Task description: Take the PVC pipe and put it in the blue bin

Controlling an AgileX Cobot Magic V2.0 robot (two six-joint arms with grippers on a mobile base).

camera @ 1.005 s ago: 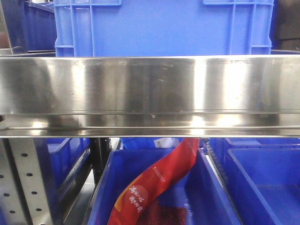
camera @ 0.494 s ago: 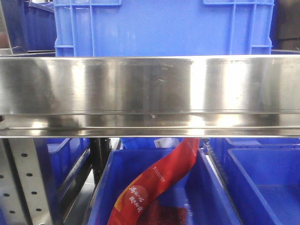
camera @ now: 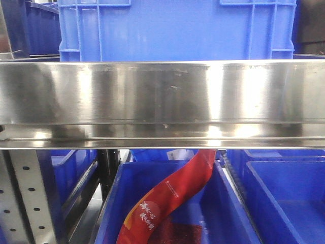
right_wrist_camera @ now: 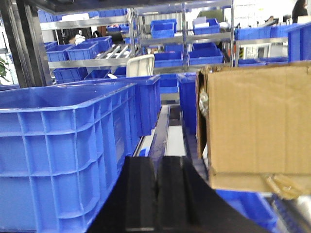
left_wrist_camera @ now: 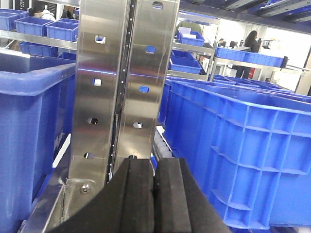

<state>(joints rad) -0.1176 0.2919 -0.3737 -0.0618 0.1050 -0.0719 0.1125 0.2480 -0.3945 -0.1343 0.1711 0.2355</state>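
The PVC pipe is out of view in every frame. In the left wrist view my left gripper is shut, its black pads pressed together with nothing between them, just in front of a steel rack upright. To its right stands a large blue bin. My right gripper is shut too and holds nothing, between a big blue bin on its left and a cardboard box on its right. The front view shows no gripper.
A wide steel shelf beam fills the middle of the front view, with a blue crate on top. Below it a blue bin holds a red packet. More blue bins line racks behind.
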